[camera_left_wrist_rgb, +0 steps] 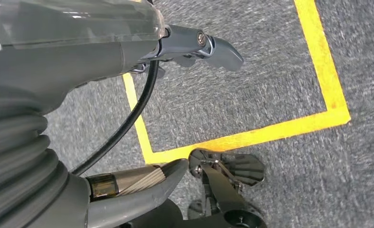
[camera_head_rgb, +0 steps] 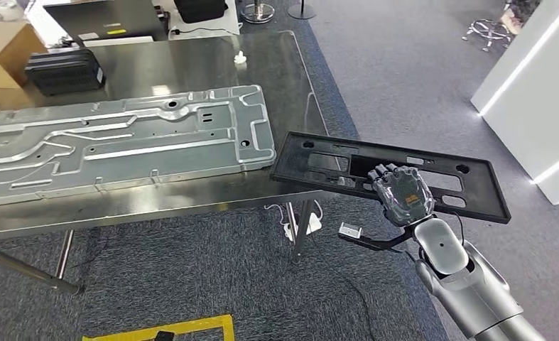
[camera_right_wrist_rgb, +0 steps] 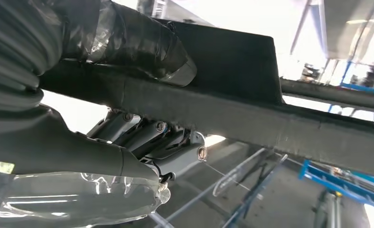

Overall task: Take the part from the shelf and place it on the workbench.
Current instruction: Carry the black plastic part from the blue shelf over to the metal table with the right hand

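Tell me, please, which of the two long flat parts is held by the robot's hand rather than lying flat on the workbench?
The black panel, gripped by the right hand, juts past the workbench corner; the silver metal plate lies flat on it, untouched.

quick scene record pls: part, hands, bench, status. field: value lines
part: black frame part, long, flat, with cutouts
held by: right hand, gripping its near long edge
part position: one end over the workbench corner, the rest hanging out above the floor
left hand: hanging above grey carpet with yellow floor tape, holding nothing
on bench: large silver metal panel, black case
status: part not yet released
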You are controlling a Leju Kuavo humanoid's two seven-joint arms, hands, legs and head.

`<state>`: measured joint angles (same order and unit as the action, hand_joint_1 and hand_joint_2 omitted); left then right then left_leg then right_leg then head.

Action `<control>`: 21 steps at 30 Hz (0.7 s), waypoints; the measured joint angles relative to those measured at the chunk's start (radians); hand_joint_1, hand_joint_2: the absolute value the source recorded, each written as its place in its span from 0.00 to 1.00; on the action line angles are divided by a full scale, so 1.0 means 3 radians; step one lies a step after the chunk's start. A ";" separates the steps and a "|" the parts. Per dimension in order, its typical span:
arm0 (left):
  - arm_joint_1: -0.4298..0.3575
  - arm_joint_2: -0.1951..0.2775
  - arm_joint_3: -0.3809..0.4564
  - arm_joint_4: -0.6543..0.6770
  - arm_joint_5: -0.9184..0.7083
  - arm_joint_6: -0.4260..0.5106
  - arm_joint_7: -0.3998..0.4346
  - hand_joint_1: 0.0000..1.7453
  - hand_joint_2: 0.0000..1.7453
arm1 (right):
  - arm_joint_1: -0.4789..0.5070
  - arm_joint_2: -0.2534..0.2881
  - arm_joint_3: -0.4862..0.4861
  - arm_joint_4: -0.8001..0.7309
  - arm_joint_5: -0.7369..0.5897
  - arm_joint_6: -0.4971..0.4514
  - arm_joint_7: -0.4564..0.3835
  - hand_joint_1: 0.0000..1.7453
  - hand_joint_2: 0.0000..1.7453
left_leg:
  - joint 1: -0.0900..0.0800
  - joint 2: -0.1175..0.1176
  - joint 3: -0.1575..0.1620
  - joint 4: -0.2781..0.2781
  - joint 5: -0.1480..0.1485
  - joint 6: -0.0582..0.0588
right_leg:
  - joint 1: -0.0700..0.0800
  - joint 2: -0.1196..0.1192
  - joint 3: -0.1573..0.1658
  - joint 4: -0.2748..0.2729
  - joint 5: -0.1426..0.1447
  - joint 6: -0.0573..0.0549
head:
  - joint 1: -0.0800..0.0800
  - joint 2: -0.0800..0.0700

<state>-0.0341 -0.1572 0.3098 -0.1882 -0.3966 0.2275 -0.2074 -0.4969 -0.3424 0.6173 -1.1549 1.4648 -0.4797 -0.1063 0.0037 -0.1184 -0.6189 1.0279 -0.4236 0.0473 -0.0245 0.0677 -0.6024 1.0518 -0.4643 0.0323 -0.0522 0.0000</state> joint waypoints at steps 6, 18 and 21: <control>0.0026 -0.0011 0.0004 0.0000 -0.0002 0.0006 0.0004 0.00 1.00 | -0.0012 0.0002 0.0025 0.0003 -0.0025 0.0001 0.0023 1.00 1.00 | 0.0002 0.0083 -0.0120 0.0161 -0.0085 -0.0129 | -0.0014 -0.0153 0.0119 -0.0192 0.0020 -0.0094 | -0.0013 0.0000; 0.0002 -0.0014 0.0007 0.0000 -0.0003 0.0000 0.0010 0.00 1.00 | -0.0024 0.0005 0.0038 0.0013 -0.0029 0.0009 0.0025 1.00 1.00 | -0.0005 0.0525 -0.0061 0.0023 0.0005 -0.0077 | 0.0035 -0.0654 0.0201 -0.0133 -0.0108 0.0006 | -0.0016 0.0000; 0.0009 -0.0016 0.0015 0.0000 -0.0005 -0.0001 0.0012 0.00 1.00 | -0.0030 0.0007 0.0044 0.0012 -0.0032 0.0008 0.0026 1.00 1.00 | 0.0015 0.0413 -0.0036 -0.0010 0.0020 -0.0017 | 0.0008 -0.0523 0.0169 0.0002 -0.0230 0.0055 | -0.0012 0.0000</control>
<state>-0.0315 -0.1620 0.3143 -0.1881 -0.3981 0.2273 -0.2039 -0.5060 -0.3402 0.6306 -1.1512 1.4552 -0.4773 -0.0984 0.0082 0.0055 -0.6297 1.0247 -0.4177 0.0423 -0.0220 -0.0891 -0.5517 1.0523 -0.5334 0.0486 -0.0559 0.0000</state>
